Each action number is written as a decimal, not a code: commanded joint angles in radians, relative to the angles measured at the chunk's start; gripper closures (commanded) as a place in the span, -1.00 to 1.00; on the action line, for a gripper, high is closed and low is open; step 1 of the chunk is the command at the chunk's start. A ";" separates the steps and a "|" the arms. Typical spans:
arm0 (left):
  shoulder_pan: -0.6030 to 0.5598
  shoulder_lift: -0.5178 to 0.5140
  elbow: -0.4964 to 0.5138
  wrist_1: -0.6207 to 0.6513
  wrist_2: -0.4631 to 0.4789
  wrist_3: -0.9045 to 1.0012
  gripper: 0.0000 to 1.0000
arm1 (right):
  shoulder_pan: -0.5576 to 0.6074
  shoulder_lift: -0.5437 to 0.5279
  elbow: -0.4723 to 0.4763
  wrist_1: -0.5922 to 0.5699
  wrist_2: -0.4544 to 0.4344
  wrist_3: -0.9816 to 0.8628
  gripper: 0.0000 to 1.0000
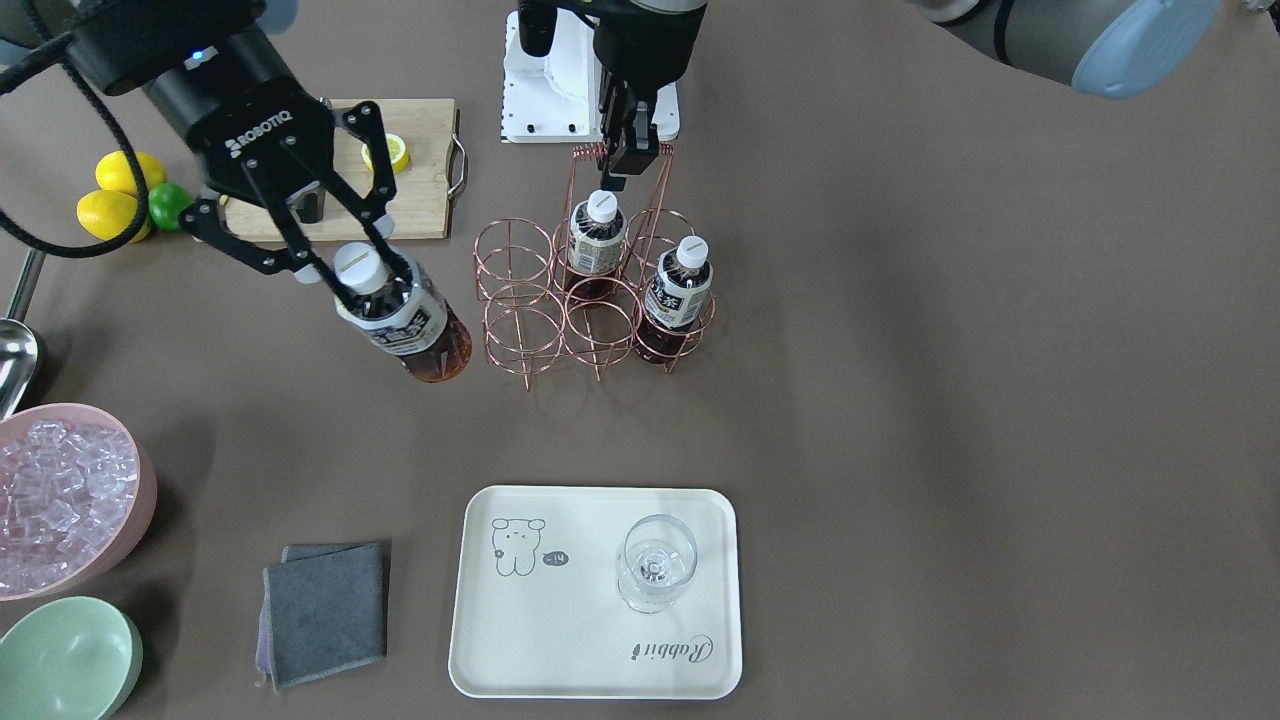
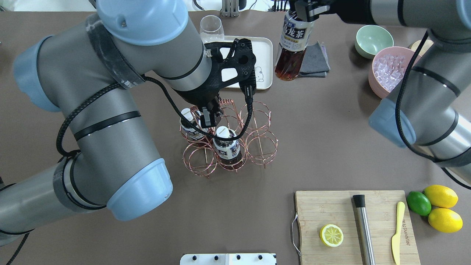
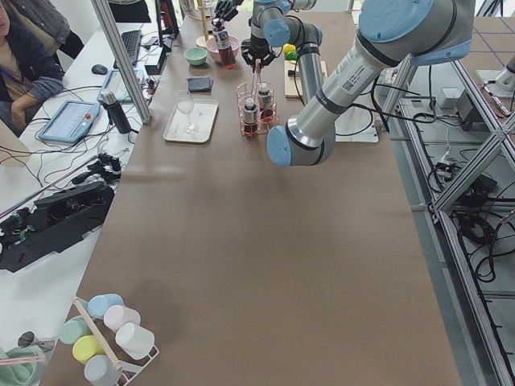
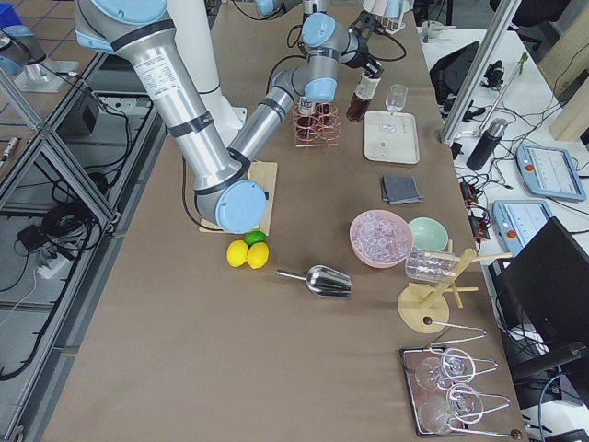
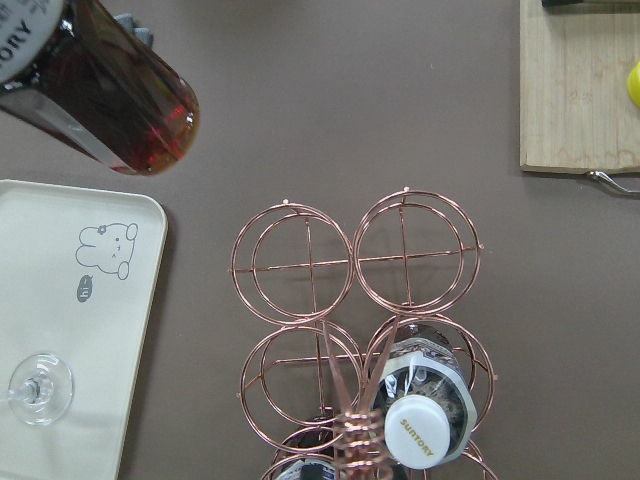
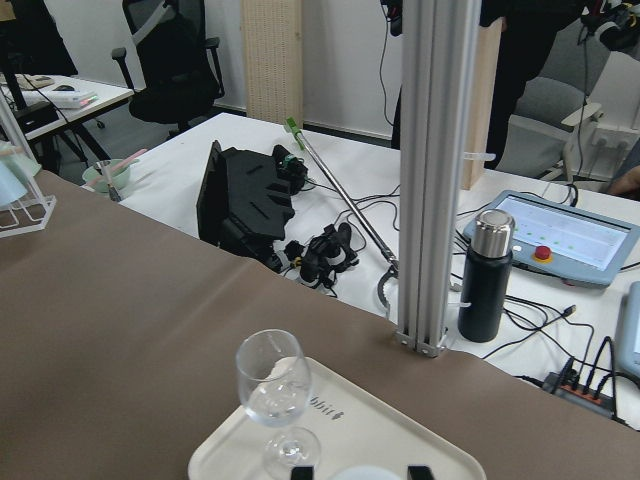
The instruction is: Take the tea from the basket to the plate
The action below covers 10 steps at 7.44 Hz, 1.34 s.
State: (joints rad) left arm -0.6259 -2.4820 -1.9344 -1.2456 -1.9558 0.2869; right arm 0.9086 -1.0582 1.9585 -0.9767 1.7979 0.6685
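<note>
My right gripper [image 1: 360,275] is shut on the white-capped neck of a tea bottle [image 1: 405,320] and holds it tilted in the air, clear of the basket [image 1: 600,300]. The bottle also shows in the overhead view [image 2: 292,44] and the left wrist view [image 5: 100,90]. Two more tea bottles [image 1: 597,240] [image 1: 678,290] stand in the copper wire basket. My left gripper [image 1: 630,165] is shut on the top of the basket's tall handle. The cream plate [image 1: 560,640] lies beyond the basket, with a wine glass [image 1: 655,565] standing on it.
A grey cloth [image 1: 325,610], a pink bowl of ice [image 1: 60,500] and a mint-green bowl [image 1: 65,660] lie on the robot's right of the plate. A wooden cutting board [image 2: 357,224] holds a lemon half, a muddler and a knife. Lemons and a lime [image 2: 418,202] lie beside it.
</note>
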 commanded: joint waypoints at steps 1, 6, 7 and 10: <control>0.000 0.000 -0.003 0.000 0.000 0.000 1.00 | 0.134 0.001 -0.106 0.015 0.070 -0.058 1.00; -0.002 0.002 -0.003 0.000 0.000 0.005 1.00 | 0.071 0.116 -0.585 0.538 -0.103 0.008 1.00; 0.000 0.002 0.000 0.000 0.000 0.006 1.00 | 0.006 0.153 -0.614 0.538 -0.192 0.034 1.00; -0.002 0.002 0.000 0.000 0.000 0.006 1.00 | -0.143 0.237 -0.725 0.532 -0.405 0.036 1.00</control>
State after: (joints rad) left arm -0.6266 -2.4806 -1.9348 -1.2456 -1.9558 0.2928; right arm 0.8466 -0.8589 1.2934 -0.4435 1.5074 0.7034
